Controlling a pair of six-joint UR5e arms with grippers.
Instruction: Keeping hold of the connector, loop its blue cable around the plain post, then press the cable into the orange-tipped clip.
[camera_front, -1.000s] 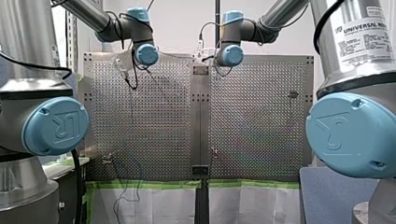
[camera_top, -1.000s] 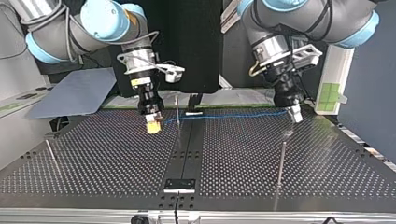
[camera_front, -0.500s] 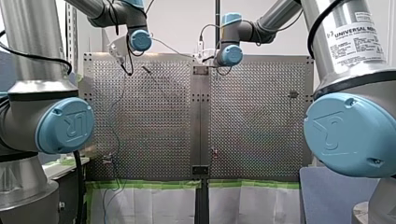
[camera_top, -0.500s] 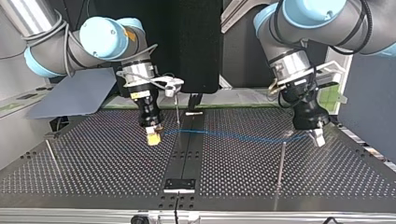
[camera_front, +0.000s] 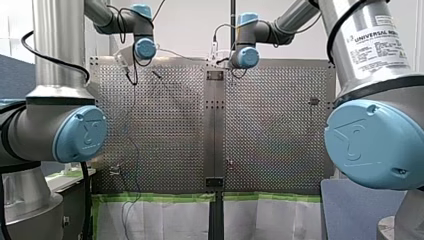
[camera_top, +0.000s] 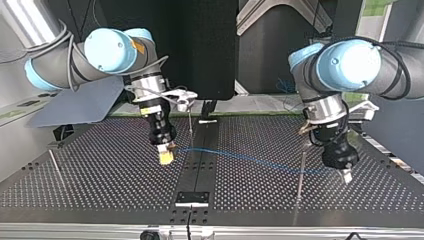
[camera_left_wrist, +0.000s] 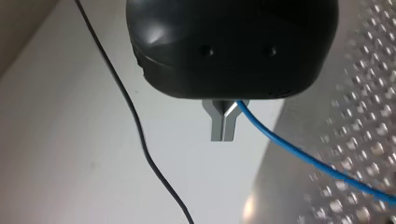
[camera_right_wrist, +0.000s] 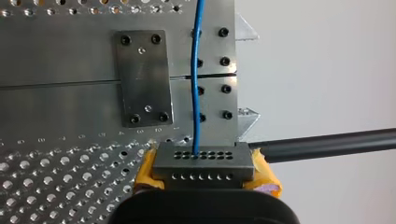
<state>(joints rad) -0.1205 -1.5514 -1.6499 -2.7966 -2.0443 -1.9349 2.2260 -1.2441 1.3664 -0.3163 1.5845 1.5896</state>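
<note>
My right hand (camera_top: 165, 156) hangs low over the perforated worktop (camera_top: 100, 185), just left of the dark centre strip (camera_top: 200, 165) in the top view. Its yellow pads (camera_right_wrist: 264, 173) are closed on the metal connector (camera_right_wrist: 201, 158), which lies across them with its rows of small holes facing outward.

The blue cable (camera_top: 250, 160) leaves the connector and runs to the right, low over the worktop and slightly toward the near edge, up to my left hand (camera_top: 346, 176). That hand is close to the worktop's right edge. Its metal fingers (camera_left_wrist: 217, 128) are pressed together, and the cable comes out at their root, held there.

On its way the cable crosses the plain post (camera_top: 300, 172), which stands just left of the left hand; whether it touches the post I cannot tell. Between the two hands the worktop is open. A second post (camera_top: 55, 167) stands near the left edge, well apart from the right hand.
</note>
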